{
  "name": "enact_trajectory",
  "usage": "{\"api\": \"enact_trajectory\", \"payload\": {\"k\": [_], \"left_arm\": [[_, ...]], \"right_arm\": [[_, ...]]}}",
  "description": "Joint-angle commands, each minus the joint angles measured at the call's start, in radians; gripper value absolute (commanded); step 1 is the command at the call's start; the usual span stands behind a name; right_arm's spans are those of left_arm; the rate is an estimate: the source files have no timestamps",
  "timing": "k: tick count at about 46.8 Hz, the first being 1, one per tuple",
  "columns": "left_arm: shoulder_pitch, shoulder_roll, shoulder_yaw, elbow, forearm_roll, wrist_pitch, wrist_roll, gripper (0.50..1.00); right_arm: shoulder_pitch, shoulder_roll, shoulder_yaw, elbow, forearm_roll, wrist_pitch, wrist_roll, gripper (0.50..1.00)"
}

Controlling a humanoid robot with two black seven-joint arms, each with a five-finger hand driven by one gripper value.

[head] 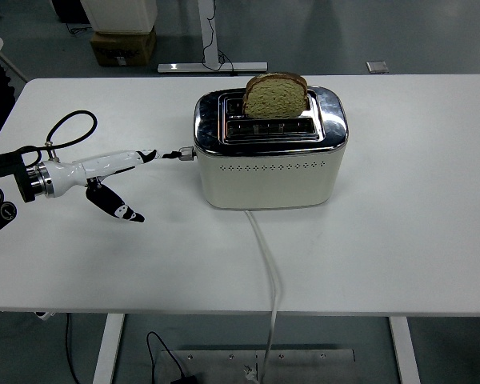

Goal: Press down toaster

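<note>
The left arm (8,178) comes in low from the left edge and reaches to the right over the table (400,208). It ends in a white hand (96,170) with black tips. The hand is stretched out long and flat. The top fingers (144,155) point straight at the toaster (270,160). Their tips sit right at the small lever (186,154) that sticks out of the toaster's left side. It looks like they touch it, but the tips are too small to be sure. The thumb (114,204) hangs down and away from the other fingers, toward the near edge of the table. So the hand is spread and holds nothing. A black cable (68,126) loops up behind the wrist.

The toaster stands near the middle of the table, a bit toward the far side. It is cream with a shiny silver top. It has two slots on top. One slice of bread (276,94) stands up in the back slot, with most of it poking out. The front slot looks empty. A white cord (268,264) runs from the front of the toaster, across the table and over the near edge.
</note>
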Motion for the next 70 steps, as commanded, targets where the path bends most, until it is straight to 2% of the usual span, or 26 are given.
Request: {"api": "enact_trajectory", "payload": {"k": [1, 70], "left_arm": [[0.0, -0.007, 0.0, 0.004, 0.0, 0.0, 0.0, 1.0], [0.025, -0.062, 0.034, 0.077, -0.009, 0.001, 0.0, 1.0]], "right_arm": [[0.0, 0.0, 0.0, 0.0, 0.0, 0.0, 0.0, 0.998], [0.0, 0.0, 0.0, 0.0, 0.0, 0.0, 0.0, 0.998]]}}
